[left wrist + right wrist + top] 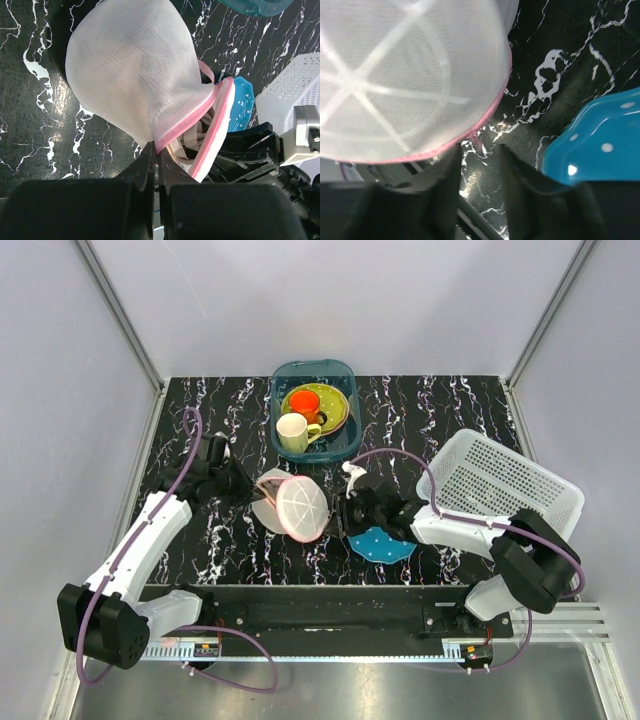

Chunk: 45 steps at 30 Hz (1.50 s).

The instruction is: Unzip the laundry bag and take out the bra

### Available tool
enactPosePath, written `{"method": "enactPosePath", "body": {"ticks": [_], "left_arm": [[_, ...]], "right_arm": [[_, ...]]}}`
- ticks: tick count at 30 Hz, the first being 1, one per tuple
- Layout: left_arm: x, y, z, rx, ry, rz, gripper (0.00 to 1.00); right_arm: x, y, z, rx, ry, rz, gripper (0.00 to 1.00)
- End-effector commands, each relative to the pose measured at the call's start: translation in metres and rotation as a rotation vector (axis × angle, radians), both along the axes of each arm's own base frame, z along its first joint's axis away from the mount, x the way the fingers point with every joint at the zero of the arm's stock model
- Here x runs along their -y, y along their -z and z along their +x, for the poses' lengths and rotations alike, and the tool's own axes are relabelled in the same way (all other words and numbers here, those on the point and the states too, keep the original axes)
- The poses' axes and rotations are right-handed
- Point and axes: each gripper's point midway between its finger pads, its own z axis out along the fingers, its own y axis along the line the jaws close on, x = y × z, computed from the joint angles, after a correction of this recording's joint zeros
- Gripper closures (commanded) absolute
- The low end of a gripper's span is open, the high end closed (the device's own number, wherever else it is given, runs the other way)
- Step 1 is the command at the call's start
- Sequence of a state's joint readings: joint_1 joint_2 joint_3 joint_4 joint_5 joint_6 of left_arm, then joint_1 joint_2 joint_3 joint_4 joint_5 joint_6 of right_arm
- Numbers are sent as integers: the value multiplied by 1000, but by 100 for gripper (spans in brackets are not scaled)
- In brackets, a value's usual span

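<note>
Two grippers meet at the laundry bag [297, 506], which we see tilted up on its edge near the middle of the black marbled table [215, 550]. Its two mesh halves are parted in a narrow wedge.

Our left gripper [156, 151] has its fingers pressed together on the bag's rim. They pinch the pink trim and mesh low down, where the two halves come together. From the left wrist we see the white dome of one half bulging away from us. In the gap between the pink edges the bra [194, 139] shows as folds of beige fabric with greyish straps, inside the bag.

Our right gripper [480, 156] sits on the bag's other side with its fingers spread, and only bare table shows between them. Its fingertips lie just below the pink trim of the ribbed half. A small pink tab [476, 141] hangs from that trim just above the gap; we cannot tell whether either finger touches it.

A blue dotted plate [380, 544] lies on the table just beside the right gripper. A white perforated basket [505, 485] stands further right. At the far side a teal tub [340, 368] holds a cream mug [293, 432], an orange cup [306, 400] and a green plate [335, 410].
</note>
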<state>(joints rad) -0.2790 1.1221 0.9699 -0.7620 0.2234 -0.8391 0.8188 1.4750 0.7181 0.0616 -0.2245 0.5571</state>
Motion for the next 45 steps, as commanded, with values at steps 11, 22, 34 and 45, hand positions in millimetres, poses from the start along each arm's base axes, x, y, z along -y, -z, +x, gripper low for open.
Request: {"method": "enactPosePath", "body": {"ticks": [11, 22, 34, 45], "left_arm": [[16, -19, 4, 97, 76, -83, 100], [18, -27, 6, 121, 87, -89, 100], [18, -16, 7, 99, 92, -79, 100], [18, -16, 4, 103, 99, -88, 100]], "right_arm": [[-54, -142, 32, 375, 11, -87, 16], [7, -103, 72, 473, 223, -545, 0], [-13, -135, 47, 291, 118, -91, 0], [-60, -98, 93, 286, 108, -161, 0]]}}
